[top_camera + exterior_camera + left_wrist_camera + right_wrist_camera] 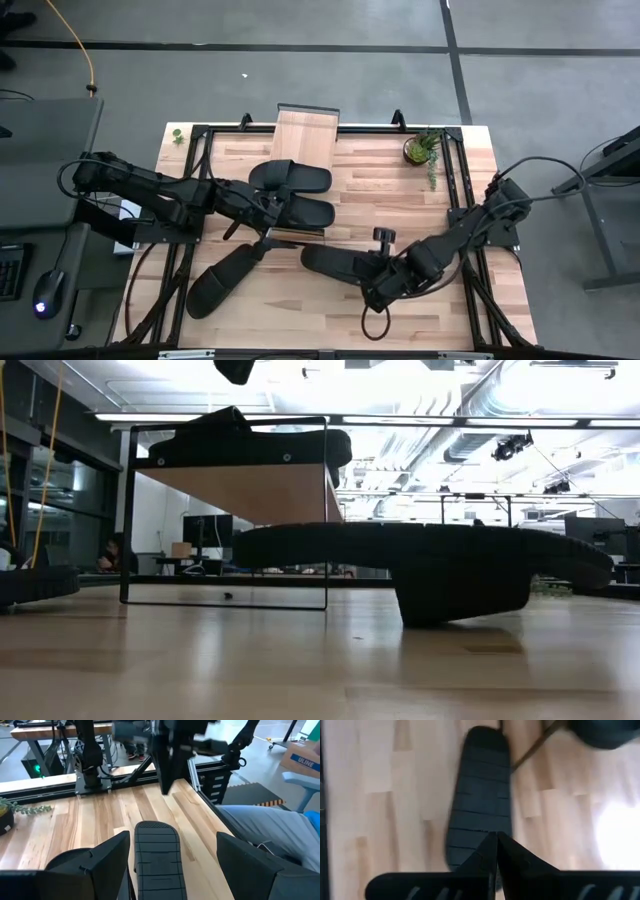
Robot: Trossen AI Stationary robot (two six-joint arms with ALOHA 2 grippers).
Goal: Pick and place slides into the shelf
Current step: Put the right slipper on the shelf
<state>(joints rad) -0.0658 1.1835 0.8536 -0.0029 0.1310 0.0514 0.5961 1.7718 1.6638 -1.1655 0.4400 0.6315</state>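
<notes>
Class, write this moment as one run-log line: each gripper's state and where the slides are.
left gripper: open, by shelf | right gripper: shut, over slide | two slides on shelf | fourth slide on table

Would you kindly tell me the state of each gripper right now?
Left gripper: open, a slide below and beyond its fingers, not gripped.
Right gripper: closed, over another slide.

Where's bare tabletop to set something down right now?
Free: the stretch between the plant and the right gripper, and the table's near edge under the two loose slides. Crowded: centre-left, where the shelf, two slides and the left gripper bunch.
</notes>
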